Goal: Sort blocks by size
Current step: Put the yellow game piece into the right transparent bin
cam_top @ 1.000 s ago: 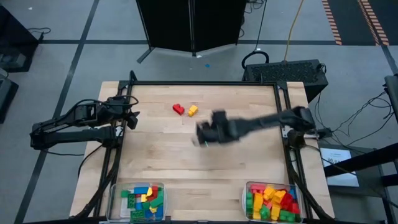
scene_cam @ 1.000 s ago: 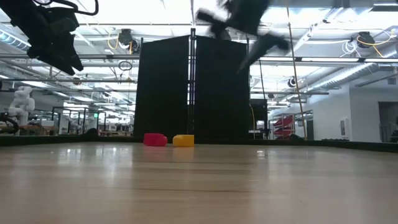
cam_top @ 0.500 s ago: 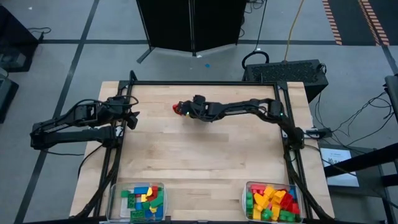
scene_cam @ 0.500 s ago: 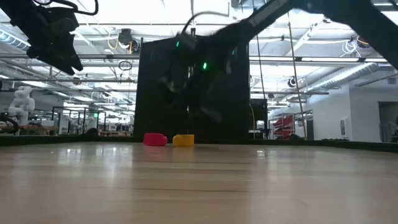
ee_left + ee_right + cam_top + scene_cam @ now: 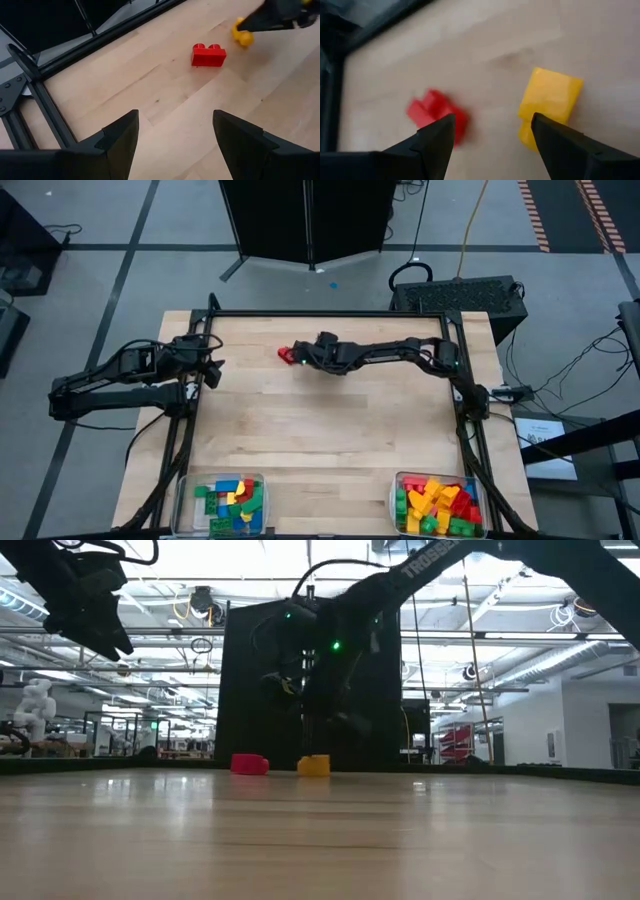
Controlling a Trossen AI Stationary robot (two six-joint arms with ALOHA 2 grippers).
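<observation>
- The right gripper (image 5: pixel 306 357) has its two dark fingers spread apart and holds nothing; it is low over the small yellow plastic studded brick (image 5: pixel 548 105), which lies on the wood between and just ahead of the fingers in the right wrist view.
- The small red plastic two-stud brick (image 5: pixel 208 54) lies just beside the yellow brick, not touching it, on the side toward the left arm.
- Both bricks rest on the light wooden table (image 5: pixel 330 430), near its far edge.
- Well apart from the red brick, at the near edge of the table, stand two clear plastic bins: the left bin (image 5: pixel 228 504) and the right bin (image 5: pixel 438 503), both already full of coloured bricks.
- The left gripper (image 5: pixel 206 366) waits at the left edge of the table, fingers open and empty.
- Risk, as I judge: the yellow brick lies askew to the fingers, so closing may push it aside or turn it out of the grasp.
- The red brick is near, and one finger coming down could knock it.
</observation>
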